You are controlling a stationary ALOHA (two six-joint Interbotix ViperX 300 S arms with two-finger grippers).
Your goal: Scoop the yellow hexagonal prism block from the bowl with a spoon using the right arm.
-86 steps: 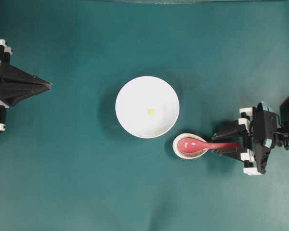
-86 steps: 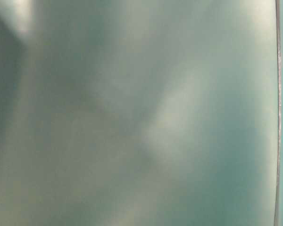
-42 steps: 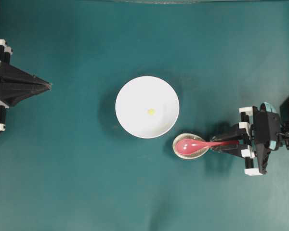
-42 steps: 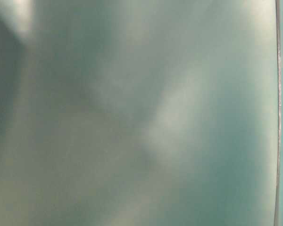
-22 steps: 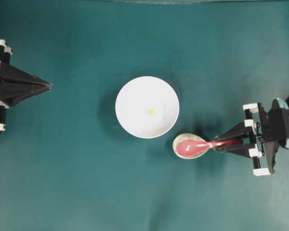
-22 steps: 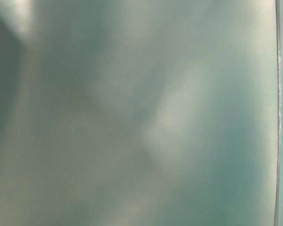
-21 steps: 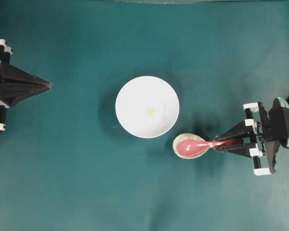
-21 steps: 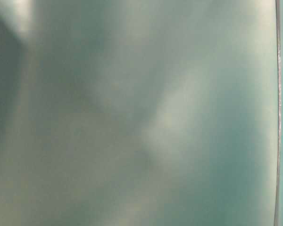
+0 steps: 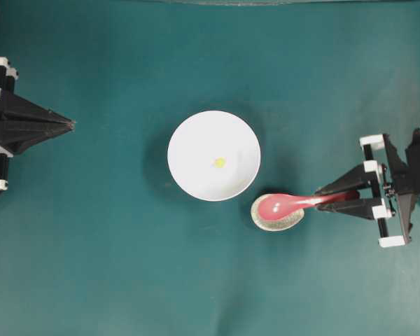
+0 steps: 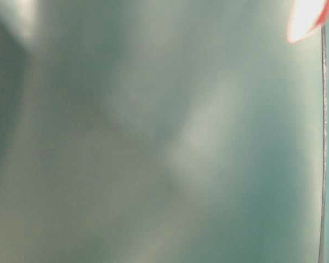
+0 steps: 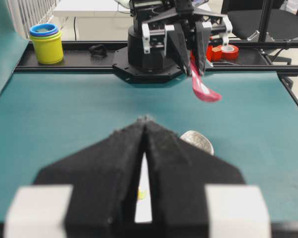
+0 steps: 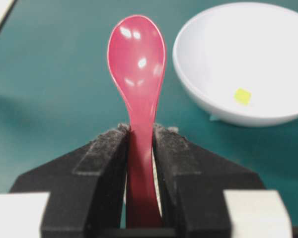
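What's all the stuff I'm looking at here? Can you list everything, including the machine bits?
Bowl: one, plain white, middle of the table.
Yellow block: one, tiny, lying inside the bowl.
Spoon: one, glossy pink-red, lifted above the spoon rest, held by its handle.
Spoon rest: one, speckled beige, on the table beside the bowl.
Table: one, covered in teal.
Stacked cups: yellow with blue on top, on the ledge behind the table.
Red tape roll: one, same ledge.
Left hand: black with white trim, shut, holding nothing, at the table's edge.
Right hand: black with white trim, shut on the spoon's handle.
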